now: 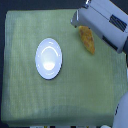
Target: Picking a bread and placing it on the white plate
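the pr2 arm enters from the upper corner on the exterior view's right and slants up toward the exterior view's left, its grey-white housing lying across the far edge of the green cloth (20, 95). the gripper (76, 21) sits at the upper end of this housing, above the upper tip of the bread (87, 39). the fingertips appear only as a dark blurred shape at the housing's end; whether the fingers are spread or pressed together cannot be determined, nor whether they touch the loaf.

the bread lies on the cloth toward the exterior view's right, in the upper half of the frame. its long axis runs diagonally: the upper tapered end points up and toward the exterior view's left, under the gripper, and the lower tapered end points down and toward the exterior view's right. the arm housing borders the loaf on its right side.

the white plate (49, 71) rests flat on the cloth near the centre, well apart from the bread, on the exterior view's left of it and lower in the frame.
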